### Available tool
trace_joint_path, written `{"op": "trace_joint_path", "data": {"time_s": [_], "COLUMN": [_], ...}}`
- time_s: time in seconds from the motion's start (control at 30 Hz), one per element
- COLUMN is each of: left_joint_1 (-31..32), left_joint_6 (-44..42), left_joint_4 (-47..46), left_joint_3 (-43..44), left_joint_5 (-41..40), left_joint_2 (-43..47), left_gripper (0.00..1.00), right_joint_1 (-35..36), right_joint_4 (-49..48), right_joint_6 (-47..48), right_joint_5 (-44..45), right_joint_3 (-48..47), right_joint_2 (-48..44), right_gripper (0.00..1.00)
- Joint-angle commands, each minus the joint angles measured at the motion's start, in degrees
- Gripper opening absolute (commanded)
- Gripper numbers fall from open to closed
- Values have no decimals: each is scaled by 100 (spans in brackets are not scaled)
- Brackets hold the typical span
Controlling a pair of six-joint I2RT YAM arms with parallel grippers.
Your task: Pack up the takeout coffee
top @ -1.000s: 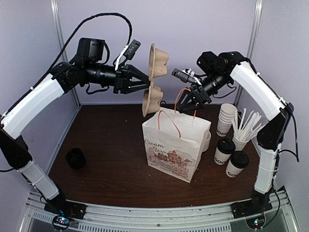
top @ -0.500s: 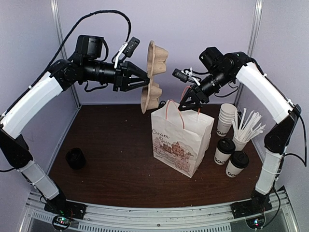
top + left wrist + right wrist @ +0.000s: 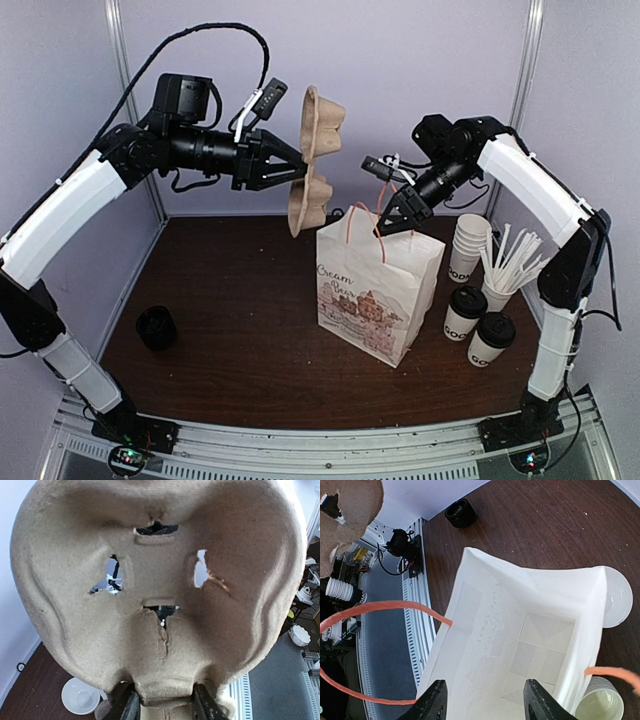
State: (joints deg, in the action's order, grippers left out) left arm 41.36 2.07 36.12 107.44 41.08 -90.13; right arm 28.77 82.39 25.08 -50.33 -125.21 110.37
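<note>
Two takeout coffee cups, white with black lids, stand at the right of the table, one [image 3: 463, 313] behind the other [image 3: 490, 338]. A white paper bag [image 3: 375, 290] with orange handles stands upright mid-table, and the right wrist view looks into its empty inside [image 3: 530, 645]. My right gripper [image 3: 393, 222] hangs open just above the bag's mouth [image 3: 485, 700]; an orange handle [image 3: 375, 607] loops beside it. My left gripper [image 3: 298, 175] is shut on the edge of a brown pulp cup carrier [image 3: 315, 160], held high and on edge left of the bag. The carrier fills the left wrist view [image 3: 160, 580].
A stack of empty white cups [image 3: 468, 245] and a cup of white stirrers [image 3: 505, 265] stand behind the coffees. A white bowl [image 3: 617, 602] sits behind the bag. A black round object [image 3: 156, 327] lies at the left of the table. Walls close in at left and right.
The bag has shifted to the right and stands straighter. My right gripper has come down a little over its mouth. The carrier has hardly moved.
</note>
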Motion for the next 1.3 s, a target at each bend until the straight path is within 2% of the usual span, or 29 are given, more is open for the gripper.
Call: {"op": "trace_joint_path", "data": {"time_s": [0.0,0.43,0.53,0.6,0.67,0.83,0.97,1.1,1.27], "left_joint_1": [30,28,29,25,29,30,30,29,30], "left_joint_6": [127,191,182,180,180,188,219,233,233], "left_joint_4": [-174,-209,-194,-193,-193,-185,-175,-171,-168], "left_joint_3": [-49,-84,-100,-115,-133,-168,-185,-174,-150], "left_joint_5": [-42,-73,-74,-59,-41,-12,-20,-58,-82], "left_joint_2": [145,133,132,129,130,138,143,143,96], "left_gripper": [33,33,33,33,33,33,33,33,33], "right_joint_1": [-188,-276,-303,-372,-394,-477,-606,-673,-724], "right_joint_4": [16,-486,-397,-151,16,-116,-125,16,-260], "right_joint_6": [-73,-442,-396,-235,-201,-373,-385,-308,-519], "right_joint_5": [-280,871,631,-327,-774,-493,-814,-659,110], "right_joint_3": [15,144,69,-28,-98,-13,-118,-370,-181], "right_joint_2": [3,-241,-269,-231,-186,-138,4,107,-81], "right_gripper": [54,54,55,56,56,54,56,57,57]}}
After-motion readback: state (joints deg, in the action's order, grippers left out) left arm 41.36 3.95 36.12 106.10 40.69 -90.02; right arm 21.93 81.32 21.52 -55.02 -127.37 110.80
